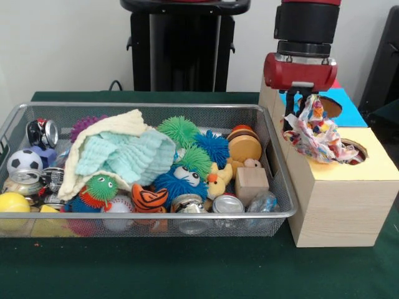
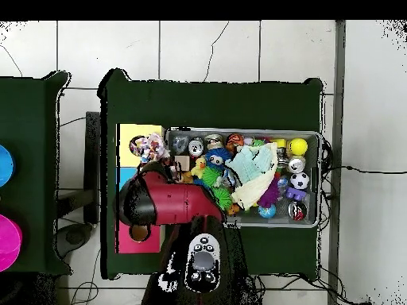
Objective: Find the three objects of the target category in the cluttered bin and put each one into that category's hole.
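Note:
My gripper is shut on a white polka-dot cloth. The cloth hangs crumpled from the fingers, with its lower end draped over the yellow top of the wooden box, right at its round hole. In the overhead view the cloth lies over the yellow top beside the red arm. The wire mesh bin stands left of the box, full of toys. No other polka-dot cloth shows in it.
A cream waffle cloth and a mint-green waffle cloth lie piled at the bin's middle-left among spiky balls, cans, a wooden block and a soccer ball. The blue-topped hole lies behind the yellow one.

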Robot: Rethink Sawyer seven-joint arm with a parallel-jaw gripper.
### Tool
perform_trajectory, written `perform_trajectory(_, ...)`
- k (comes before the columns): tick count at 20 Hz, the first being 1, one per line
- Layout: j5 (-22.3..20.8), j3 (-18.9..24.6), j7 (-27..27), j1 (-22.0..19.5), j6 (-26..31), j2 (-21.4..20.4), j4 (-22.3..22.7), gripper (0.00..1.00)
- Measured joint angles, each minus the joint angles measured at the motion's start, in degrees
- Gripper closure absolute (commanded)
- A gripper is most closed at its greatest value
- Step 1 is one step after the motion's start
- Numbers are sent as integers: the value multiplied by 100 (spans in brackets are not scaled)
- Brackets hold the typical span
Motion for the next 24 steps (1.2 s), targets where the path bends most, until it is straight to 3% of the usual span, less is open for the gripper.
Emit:
perform_trajectory(5,228,-301,4,317,521,135,-377,100)
perform_trajectory(10,512,-538,44,678,1521,290,-1071,100)
perform_trajectory(14,704,-590,72,851,1980,375,-1557,100)
perform_trajectory(24,857,-678,72,887,1690,641,-1969,100)
